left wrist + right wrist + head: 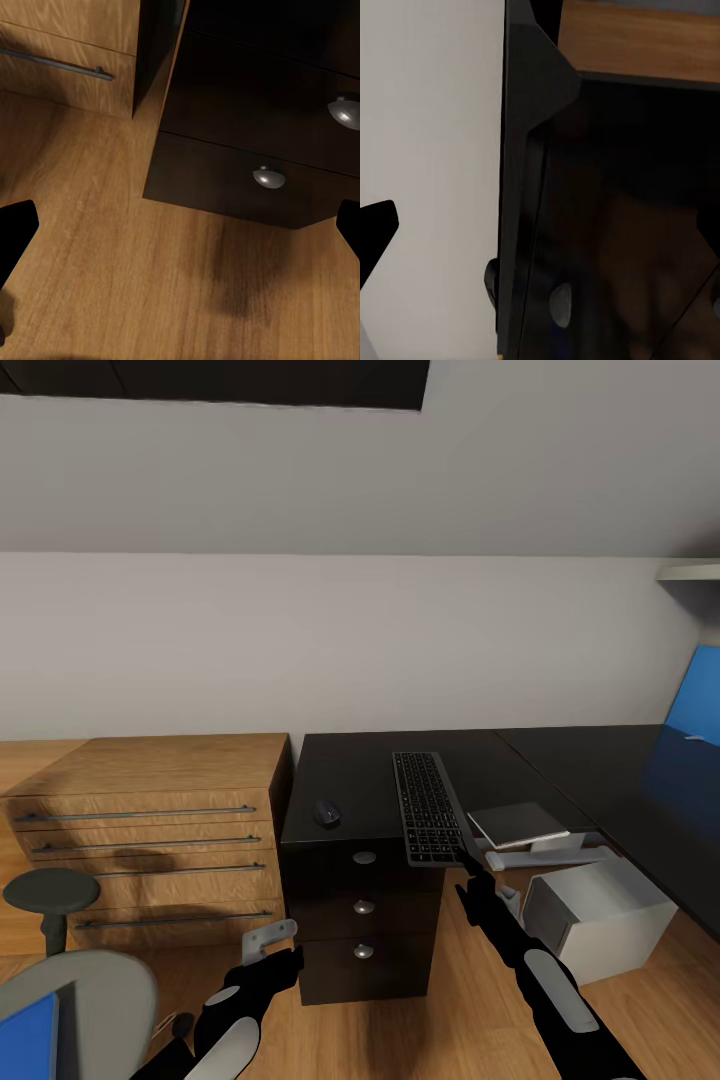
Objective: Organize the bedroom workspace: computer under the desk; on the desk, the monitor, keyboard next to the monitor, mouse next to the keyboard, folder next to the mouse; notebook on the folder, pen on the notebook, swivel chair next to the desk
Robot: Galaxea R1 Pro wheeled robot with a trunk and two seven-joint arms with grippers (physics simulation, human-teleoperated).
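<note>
The right gripper [468, 868] sits at the near edge of the flat dark grey-black keyboard [430, 805]; whether its fingers grip that edge cannot be told, though the right wrist view shows its fingertips [376, 225] spread wide apart. The keyboard lies on the glossy black drawer cabinet [362, 905], overhanging the front edge above the round silver knobs [364, 857]. The small dark mouse [327, 813] rests on the same top, to the left of this gripper. Just right of it lies the thin grey notebook [518, 823], and below that the silver-grey computer tower [598, 910] lies on the light wood floor [470, 1000]. Beyond runs the long glossy black desk [620, 780] with its bright blue back panel [695, 705].

The left gripper [268, 950] hangs low before the cabinet, fingers [15, 229] wide apart and empty. Further left stand the light-wood drawer unit [150, 830], the grey swivel chair [85, 995] and the bright blue folder [28, 1035] on it. Sloped pale grey walls [350, 640] close the room.
</note>
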